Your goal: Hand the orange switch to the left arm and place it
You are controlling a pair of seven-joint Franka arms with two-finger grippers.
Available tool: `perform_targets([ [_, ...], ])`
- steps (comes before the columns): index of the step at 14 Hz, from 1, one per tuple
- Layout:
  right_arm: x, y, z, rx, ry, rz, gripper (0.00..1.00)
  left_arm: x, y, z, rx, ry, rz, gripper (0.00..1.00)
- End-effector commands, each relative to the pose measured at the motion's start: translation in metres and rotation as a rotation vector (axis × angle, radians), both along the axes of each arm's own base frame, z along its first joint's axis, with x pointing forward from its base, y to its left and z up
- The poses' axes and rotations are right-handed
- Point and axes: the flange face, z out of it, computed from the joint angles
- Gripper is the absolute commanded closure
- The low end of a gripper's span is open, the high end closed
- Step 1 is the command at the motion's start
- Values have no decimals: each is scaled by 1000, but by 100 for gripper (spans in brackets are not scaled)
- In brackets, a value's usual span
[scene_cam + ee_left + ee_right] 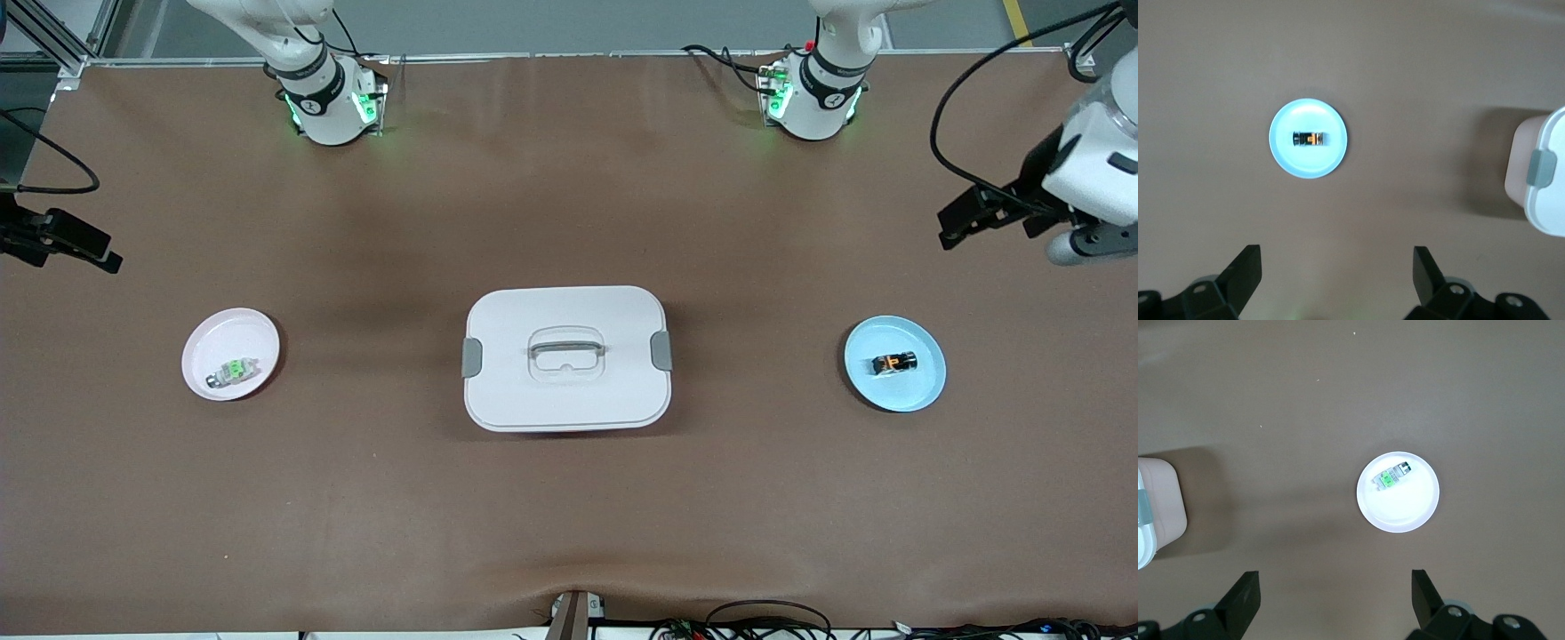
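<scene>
Pickup not begun: small black orange-marked switch [893, 363] on round pale-blue plate [925, 391] beside white lidded box [566, 357]; left hand [1337, 267] and right hand [1335, 587] released, aloft; next, left descends to grasp.

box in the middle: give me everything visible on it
The box is white, rounded-rectangular, looks like plastic. Lid on, with a grey handle lying in a recess on top and a grey clip at each short end. It sits flat at mid-table between the pink plate and blue plate, touching only the table.
</scene>
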Motion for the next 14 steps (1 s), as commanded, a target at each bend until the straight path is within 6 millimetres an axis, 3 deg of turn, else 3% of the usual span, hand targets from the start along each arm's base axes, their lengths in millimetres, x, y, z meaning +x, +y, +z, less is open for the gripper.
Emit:
perform_targets([
  [1, 0, -2, 6, -11, -1, 9, 0, -33, -1, -1, 2, 15, -21, 0],
  [6, 0, -3, 7, -11, -4, 8, 0, -53, 0, 1, 10, 15, -76, 0],
  [14, 0, -3, 8, -11, -6, 8, 0, -56, 17, 13, -54, 4, -99, 0],
])
